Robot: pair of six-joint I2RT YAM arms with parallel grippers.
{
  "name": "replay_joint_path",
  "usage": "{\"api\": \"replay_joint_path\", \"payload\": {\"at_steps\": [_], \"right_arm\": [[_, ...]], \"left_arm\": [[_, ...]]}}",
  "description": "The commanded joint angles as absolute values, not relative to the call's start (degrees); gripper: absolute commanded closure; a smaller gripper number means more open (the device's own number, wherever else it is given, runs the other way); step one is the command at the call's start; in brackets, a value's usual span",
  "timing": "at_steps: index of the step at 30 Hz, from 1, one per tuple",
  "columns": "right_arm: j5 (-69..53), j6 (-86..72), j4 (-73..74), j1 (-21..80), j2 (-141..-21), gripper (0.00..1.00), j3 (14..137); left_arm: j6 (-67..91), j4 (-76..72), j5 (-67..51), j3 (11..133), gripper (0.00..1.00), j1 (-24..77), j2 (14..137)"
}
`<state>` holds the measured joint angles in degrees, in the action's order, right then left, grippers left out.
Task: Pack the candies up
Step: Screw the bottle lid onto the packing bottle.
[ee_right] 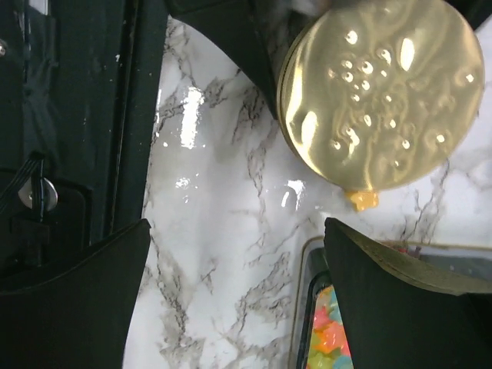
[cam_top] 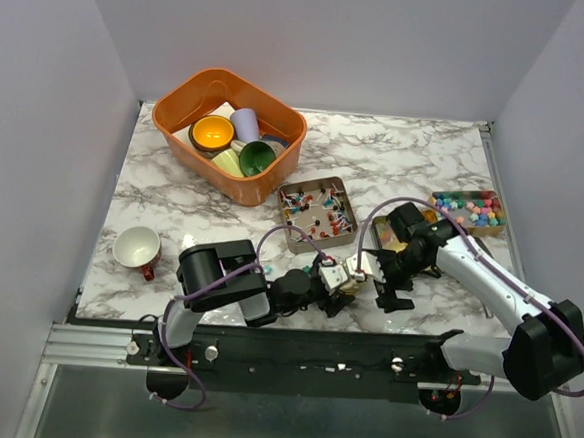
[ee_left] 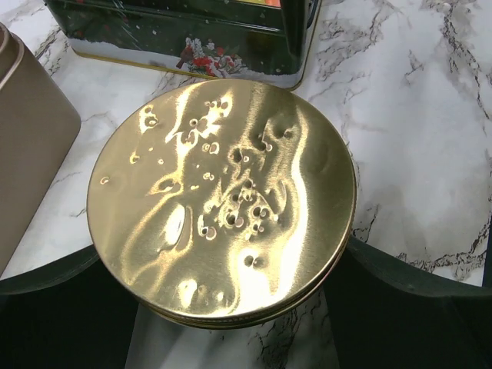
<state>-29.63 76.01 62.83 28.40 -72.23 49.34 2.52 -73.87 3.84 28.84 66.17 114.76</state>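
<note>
Left pincer (ee_left: 223, 255) clamped on gold disc (ee_left: 223, 192); right pincer (ee_right: 237, 231) wide apart, empty. Disc slippery: could slip out, drop on tabletop (ee_left: 430, 115), knock candies (cam_top: 317, 213) away.

On the marble table (cam_top: 407, 152), an orange tub (cam_top: 274, 183) at upper centre-left holds an orange bowl (cam_top: 213, 131), a lavender cup (cam_top: 244, 124) and a green cup (cam_top: 256, 157), a red-and-white cup (cam_top: 137, 247) stands at the left edge, and the left wrist view shows a dimpled gold disc (ee_left: 221, 200) mid-frame below a dark green printed tin (ee_left: 192, 46).
</note>
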Motion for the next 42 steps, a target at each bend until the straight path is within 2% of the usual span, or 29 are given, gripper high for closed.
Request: {"api": "replay_joint_path", "payload": {"at_steps": [1, 9, 14, 18, 24, 34, 42], "right_arm": [[-32.9, 69.5, 60.9, 25.9, -73.2, 0.00, 54.2], [-45.2, 70.7, 61.6, 26.9, -87.8, 0.00, 68.4], [-44.5, 77.2, 67.0, 29.3, -95.6, 0.00, 72.5], [-41.1, 79.7, 67.2, 29.9, -96.7, 0.00, 71.0], [-35.6, 81.0, 66.3, 30.0, -94.6, 0.00, 65.5], [-31.0, 78.3, 63.5, 29.0, -84.1, 0.00, 53.0], [-32.3, 73.8, 65.0, 26.2, -75.2, 0.00, 51.5]], "left_arm": [[-0.2, -61.7, 6.6, 27.5, 1.00, 65.3, 117.9], [-0.3, -61.5, 6.3, 27.6, 1.00, 65.4, 117.9], [-0.2, -61.4, 6.9, 27.5, 1.00, 65.4, 117.9], [-0.2, -61.5, 7.2, 27.5, 1.00, 65.4, 117.9], [-0.2, -61.4, 7.8, 27.7, 1.00, 65.4, 118.0], [1.2, -61.0, 7.6, 27.8, 1.00, 65.2, 118.5], [1.5, -60.7, 6.9, 28.1, 1.00, 65.2, 118.8]]}}
